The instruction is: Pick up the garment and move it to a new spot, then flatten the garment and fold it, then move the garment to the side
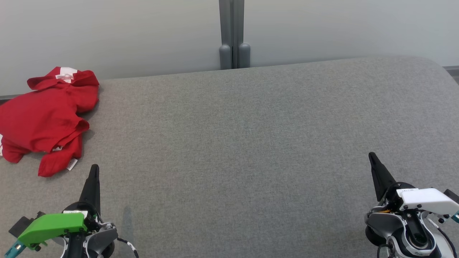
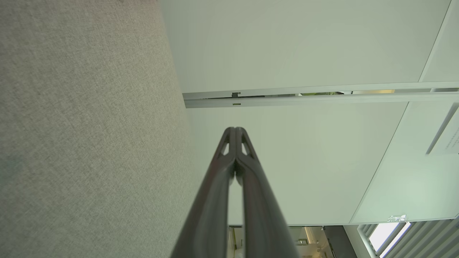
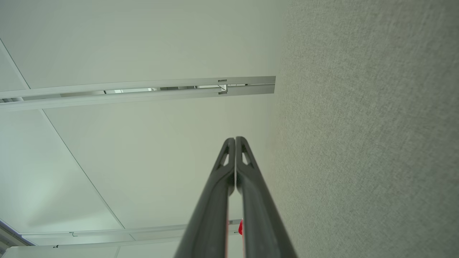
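Observation:
A red garment (image 1: 46, 120) with white trim lies crumpled at the far left of the grey fabric table (image 1: 233, 143), reaching the left edge of the head view. My left gripper (image 1: 94, 168) stands shut and holds nothing, its tip just below and right of the garment's lower corner. In the left wrist view the left gripper (image 2: 235, 129) has its two dark fingers pressed together. Far off at the lower right, my right gripper (image 1: 371, 154) is shut on nothing. The right wrist view shows the right gripper (image 3: 235, 138) closed, with a sliver of the red garment (image 3: 240, 227) between the finger bases.
A pale wall with a grey vertical post (image 1: 232, 36) runs behind the table's far edge. The table's rounded corner (image 1: 434, 64) is at the upper right. Wide bare cloth lies between the two grippers.

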Motion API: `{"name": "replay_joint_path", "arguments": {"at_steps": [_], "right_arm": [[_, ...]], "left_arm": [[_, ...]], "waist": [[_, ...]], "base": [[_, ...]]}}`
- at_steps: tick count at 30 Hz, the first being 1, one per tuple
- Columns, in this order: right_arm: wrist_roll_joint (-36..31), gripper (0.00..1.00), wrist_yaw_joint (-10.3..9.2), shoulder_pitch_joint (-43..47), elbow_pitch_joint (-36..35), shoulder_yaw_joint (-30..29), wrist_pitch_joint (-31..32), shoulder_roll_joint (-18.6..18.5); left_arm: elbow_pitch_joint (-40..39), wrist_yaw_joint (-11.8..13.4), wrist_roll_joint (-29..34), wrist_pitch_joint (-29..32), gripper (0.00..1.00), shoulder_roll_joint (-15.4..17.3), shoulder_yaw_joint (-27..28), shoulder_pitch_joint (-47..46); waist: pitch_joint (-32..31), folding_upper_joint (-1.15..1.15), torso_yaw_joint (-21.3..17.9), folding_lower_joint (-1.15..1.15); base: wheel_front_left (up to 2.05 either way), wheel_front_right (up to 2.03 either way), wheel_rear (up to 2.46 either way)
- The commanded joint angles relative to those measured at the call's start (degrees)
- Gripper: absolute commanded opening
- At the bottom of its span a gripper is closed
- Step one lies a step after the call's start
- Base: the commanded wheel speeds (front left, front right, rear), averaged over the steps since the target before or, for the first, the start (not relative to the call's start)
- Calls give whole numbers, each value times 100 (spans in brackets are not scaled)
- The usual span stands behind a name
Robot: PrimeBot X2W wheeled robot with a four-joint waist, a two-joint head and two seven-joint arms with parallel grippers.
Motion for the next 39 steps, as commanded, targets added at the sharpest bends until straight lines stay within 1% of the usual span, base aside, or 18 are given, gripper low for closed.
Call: {"name": "replay_joint_path", "arguments": {"at_steps": [1, 39], "right_arm": [[40, 0, 0, -37, 9, -4, 8, -23], [40, 0, 0, -37, 9, -4, 8, -23]], "left_arm": [[-6, -36, -10, 8, 0, 6, 0, -71], [-6, -36, -10, 8, 0, 6, 0, -71]], "waist": [[0, 0, 0, 0], [0, 0, 0, 0]], "base": [[0, 0, 0], [0, 0, 0]]}}
